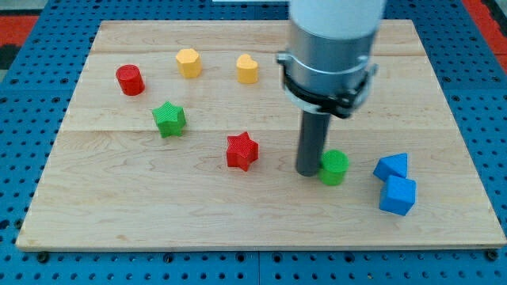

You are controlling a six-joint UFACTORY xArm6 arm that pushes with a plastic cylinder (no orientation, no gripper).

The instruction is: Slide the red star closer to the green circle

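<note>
The red star (242,150) lies near the middle of the wooden board (158,214). The green circle (334,167) lies to its right. My tip (307,172) stands on the board just left of the green circle, touching or nearly touching it, and between it and the red star. The star is about a block's width left of the tip.
A green star (169,119) lies at the view's left. A red circle (129,80) is at the upper left. A yellow hexagon (188,62) and a yellow heart (247,69) are near the top. Two blue blocks (392,166) (397,195) lie at the right.
</note>
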